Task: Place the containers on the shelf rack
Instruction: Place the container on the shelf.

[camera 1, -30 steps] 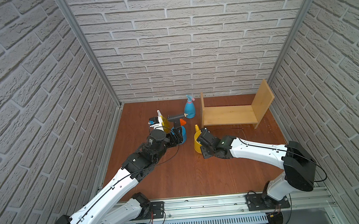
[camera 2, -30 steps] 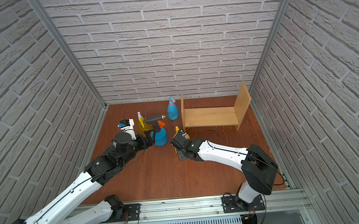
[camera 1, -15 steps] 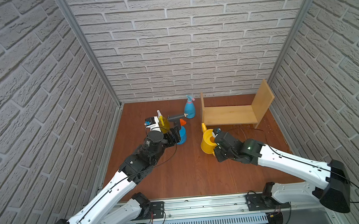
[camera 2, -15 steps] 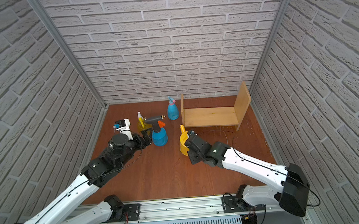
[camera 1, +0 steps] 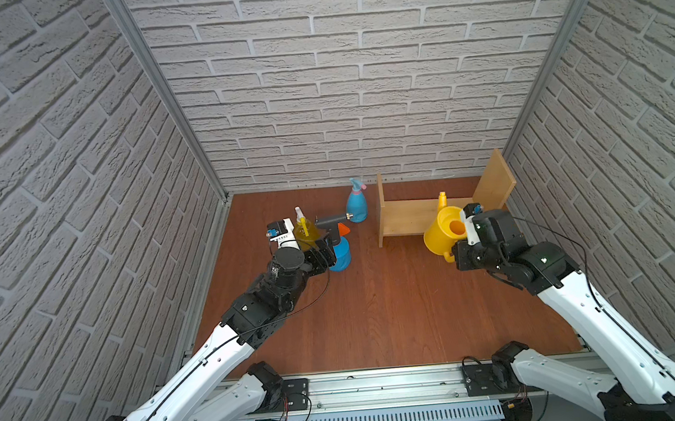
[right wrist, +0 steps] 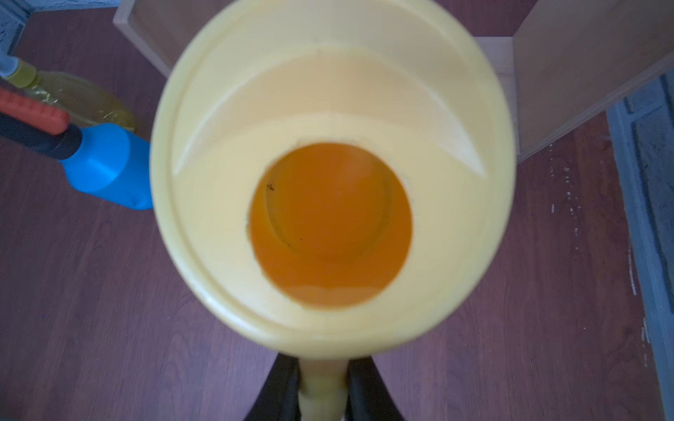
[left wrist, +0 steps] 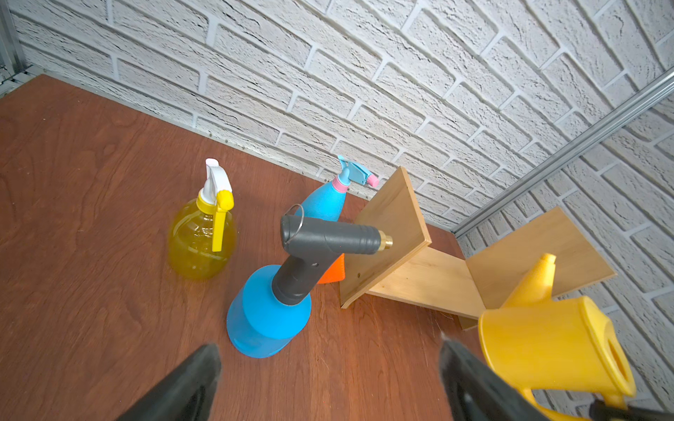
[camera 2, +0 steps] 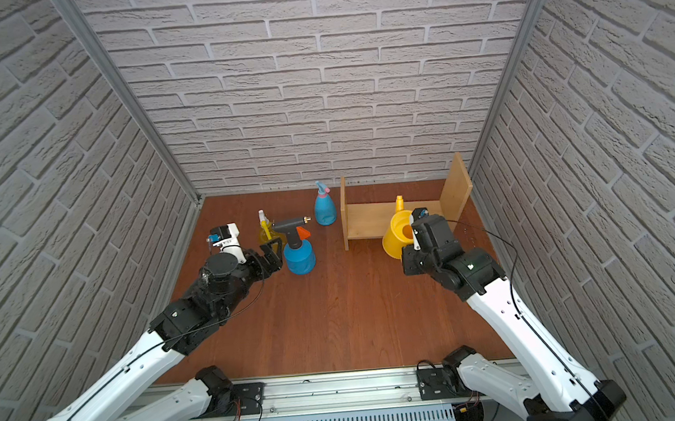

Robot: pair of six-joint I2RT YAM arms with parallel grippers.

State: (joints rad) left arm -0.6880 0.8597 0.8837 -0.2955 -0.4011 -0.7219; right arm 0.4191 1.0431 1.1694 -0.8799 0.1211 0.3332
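The right tool (right wrist: 321,392) is clenched on the thin handle of the yellow watering can (camera 1: 440,234). One black finger sits on each side of the handle, and the handle fills the gap. The can hangs out in front of this tool, tipped so that its round open top looks back at the tool. Its spout points away from the tool, toward the shelf rack (camera 1: 405,219). In both top views the spout tip shows over the flat middle board of the rack, between the two side boards. The fat body of the can is at the front edge of that board. I cannot tell if the can touches the wood.

The left tool (left wrist: 330,350) is released, its two fingers spread wide with nothing between them. The blue pressure sprayer (left wrist: 268,317) stands upright on the tabletop (camera 1: 377,308) ahead of this tool's open gap, well beyond the fingertips. Its dark pump top has a nozzle that points toward the rack. An orange part (left wrist: 333,271) shows behind the pump. The see-through yellow spray bottle (left wrist: 200,244) stands a bit farther from the left tool, beside the blue sprayer. The light-blue spray bottle (camera 1: 356,205) with pink trim stands farthest ahead of the left tool, just beside the outer face of the rack's nearer side board. These three are on the tabletop, not on the rack
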